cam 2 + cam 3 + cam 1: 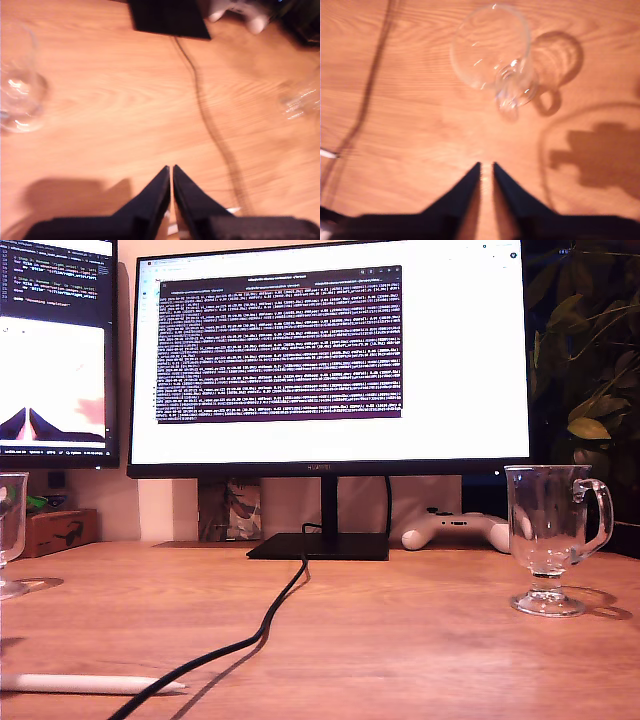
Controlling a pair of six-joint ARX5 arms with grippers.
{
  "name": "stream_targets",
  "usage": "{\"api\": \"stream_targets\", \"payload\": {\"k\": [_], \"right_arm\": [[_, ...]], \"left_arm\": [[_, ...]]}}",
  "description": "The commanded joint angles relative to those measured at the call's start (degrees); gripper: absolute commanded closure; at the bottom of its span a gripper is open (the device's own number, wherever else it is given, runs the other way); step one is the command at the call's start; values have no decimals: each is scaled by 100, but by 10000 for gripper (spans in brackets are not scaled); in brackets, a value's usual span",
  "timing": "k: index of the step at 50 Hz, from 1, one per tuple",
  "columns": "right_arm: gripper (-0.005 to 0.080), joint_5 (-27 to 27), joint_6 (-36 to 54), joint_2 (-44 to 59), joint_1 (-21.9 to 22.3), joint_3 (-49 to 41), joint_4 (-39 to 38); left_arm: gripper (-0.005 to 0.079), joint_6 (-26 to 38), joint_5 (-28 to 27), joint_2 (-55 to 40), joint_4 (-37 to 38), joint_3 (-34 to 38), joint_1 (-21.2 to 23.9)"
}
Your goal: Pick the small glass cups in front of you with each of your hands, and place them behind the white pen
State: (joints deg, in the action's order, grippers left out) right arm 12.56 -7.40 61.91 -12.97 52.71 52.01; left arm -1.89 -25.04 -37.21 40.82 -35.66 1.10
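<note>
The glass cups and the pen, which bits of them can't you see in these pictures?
- One glass cup: the exterior view's left edge cuts most of it off.
- The other glass cup: in the first wrist view it is a blur at the edge.
- White pen: the exterior view's left edge cuts off its back end.

Black cable [262,625] across desk [420,640] (mid-path)

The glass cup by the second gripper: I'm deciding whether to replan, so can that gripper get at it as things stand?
Probably yes. In the second wrist view the glass cup stands upright ahead of my second gripper, with only bare wooden table between them. The black cable runs off to one side. The jaws are nearly closed and would need opening.
</note>
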Motion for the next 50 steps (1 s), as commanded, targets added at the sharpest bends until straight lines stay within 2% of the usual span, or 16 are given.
{"api": "stream_targets", "payload": {"k": [1, 14, 29, 43, 48, 50], "right_arm": [[462, -66, 42, 275, -59, 155, -2], [448, -372, 422, 1320, -184, 476, -9], [458, -509, 597, 1886, -295, 483, -407], [653, -568, 748, 1928, -315, 483, -675], [762, -549, 846, 1928, -315, 483, -723], [762, -549, 903, 1928, -315, 483, -754]], "left_arm": [[764, 166, 146, -168, 101, -133, 26], [764, 407, 529, -649, 286, -306, 31], [763, 501, 1091, -704, 267, -328, 31], [762, 540, 2186, -752, 240, -413, 28], [751, 540, 2461, -909, 256, -415, 13], [751, 540, 2496, -1001, 291, -426, 11]]}}
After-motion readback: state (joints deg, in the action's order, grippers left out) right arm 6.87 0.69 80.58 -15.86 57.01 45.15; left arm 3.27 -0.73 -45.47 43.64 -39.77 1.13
